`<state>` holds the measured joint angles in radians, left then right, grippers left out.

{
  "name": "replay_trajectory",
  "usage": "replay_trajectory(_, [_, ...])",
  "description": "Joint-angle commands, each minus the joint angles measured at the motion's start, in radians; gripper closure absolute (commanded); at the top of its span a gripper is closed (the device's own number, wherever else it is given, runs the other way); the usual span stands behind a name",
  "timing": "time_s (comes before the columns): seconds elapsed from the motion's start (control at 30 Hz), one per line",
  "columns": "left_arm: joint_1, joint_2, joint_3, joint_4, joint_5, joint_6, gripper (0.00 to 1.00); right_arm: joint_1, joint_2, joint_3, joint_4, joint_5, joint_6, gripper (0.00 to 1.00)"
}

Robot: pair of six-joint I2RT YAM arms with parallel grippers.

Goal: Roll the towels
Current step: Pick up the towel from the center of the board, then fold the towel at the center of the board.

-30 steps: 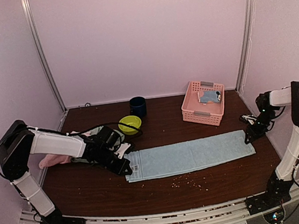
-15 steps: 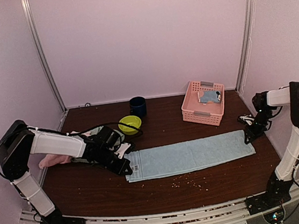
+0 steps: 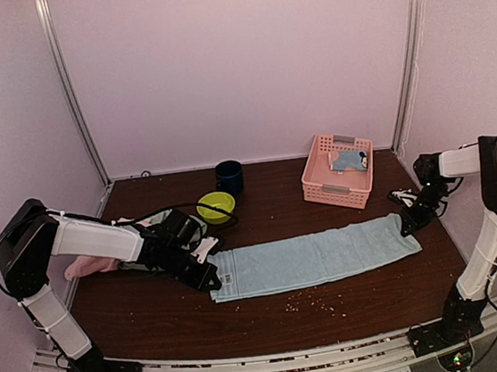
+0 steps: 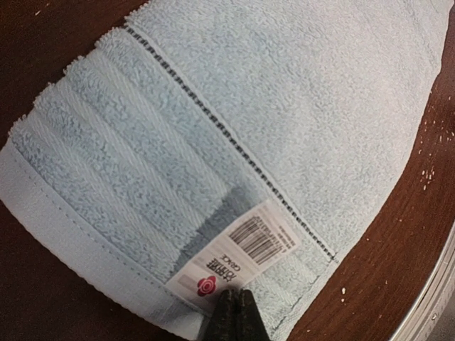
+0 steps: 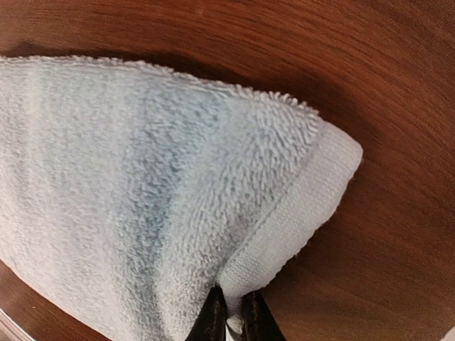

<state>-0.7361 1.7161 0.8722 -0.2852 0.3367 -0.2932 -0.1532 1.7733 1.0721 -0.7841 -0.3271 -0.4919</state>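
Dark brown wood: the table (image 3: 273,318), on which everything listed is set.

Pale blue towel (image 3: 315,257): terry cloth, laid flat as one long strip across the middle of the table, its left end nearer the front edge than its right. A ribbed band and a plain woven hem are seen at the left end.

Left gripper (image 3: 210,280): lowered to the left end of the pale blue towel. In the left wrist view its fingers are pressed together, tips at the hem just beside the label; whether cloth is caught between them cannot be told.

Right gripper (image 3: 406,225): lowered to the right end of the same towel. In the right wrist view the hem is pinched between the nearly closed fingers, and the corner is drawn up into a fold.

Pink basket (image 3: 334,190): plastic lattice, set at the far right of the table, well apart from the strip. A folded patterned towel (image 3: 349,160), light blue, is lodged inside.

Pink towel (image 3: 87,267): bunched at the table's left edge, partly hidden behind the left arm.

Lime-green bowl (image 3: 216,207): upright, beyond the left gripper.

Dark blue cup (image 3: 229,177): upright, just behind the bowl.

Label (image 4: 238,252): white, with barcode and red emblem, fixed near the left hem.

Crumbs (image 3: 311,302): pale specks, scattered on bare wood in front of the strip.
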Motion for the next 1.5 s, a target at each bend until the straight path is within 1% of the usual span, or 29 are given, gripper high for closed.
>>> replay_trajectory(0.0, [-0.002,0.035,-0.027,-0.015,-0.013,0.019,1.0,0.037,0.007,-0.017,0.017,-0.128,-0.001,0.94])
replay_trajectory(0.07, [-0.002,0.034,-0.026,-0.015,-0.013,0.019,1.0,0.036,-0.001,-0.005,0.008,-0.117,0.001,0.98])
replay_trajectory(0.13, [-0.002,0.029,-0.024,-0.017,-0.014,0.019,1.0,0.029,-0.016,0.006,-0.008,-0.091,0.004,1.0])
replay_trajectory(0.27, [-0.002,-0.004,-0.031,-0.02,-0.046,0.009,1.0,-0.012,-0.05,0.034,-0.047,-0.029,-0.003,1.0])
replay_trajectory(0.53, [-0.002,-0.111,0.004,-0.038,-0.081,-0.01,1.0,-0.072,-0.111,0.084,-0.131,0.061,-0.044,1.0])
replay_trajectory(0.67, [-0.002,-0.152,0.012,-0.045,-0.149,-0.003,0.88,-0.092,-0.121,0.114,-0.157,0.079,-0.053,1.0])
replay_trajectory(0.73, [0.004,-0.154,0.016,-0.063,-0.207,-0.01,0.85,-0.103,-0.12,0.132,-0.174,0.083,-0.059,1.0])
replay_trajectory(0.83, [0.029,-0.138,0.014,-0.068,-0.226,-0.029,0.87,-0.113,-0.116,0.168,-0.205,0.087,-0.07,1.0])
replay_trajectory(1.0, [0.032,-0.095,0.021,-0.035,-0.206,-0.031,0.98,-0.114,-0.139,0.255,-0.275,0.069,-0.07,1.0])
replay_trajectory(1.03, [0.031,-0.084,0.024,-0.028,-0.198,-0.032,1.0,-0.111,-0.143,0.274,-0.29,0.051,-0.068,1.0])
replay_trajectory(1.17, [0.032,-0.053,0.036,0.021,-0.144,-0.027,1.0,-0.074,-0.168,0.301,-0.321,0.009,-0.051,1.0])
replay_trajectory(1.27, [0.028,-0.024,0.054,0.036,-0.112,-0.023,1.0,-0.02,-0.193,0.298,-0.325,-0.009,-0.028,1.0])
replay_trajectory(1.4, [0.017,-0.001,0.073,0.035,-0.102,-0.013,1.0,0.058,-0.204,0.294,-0.328,-0.066,-0.005,1.0])
replay_trajectory(1.47, [0.015,-0.001,0.073,0.037,-0.102,-0.012,1.0,0.106,-0.202,0.293,-0.322,-0.066,0.017,1.0])
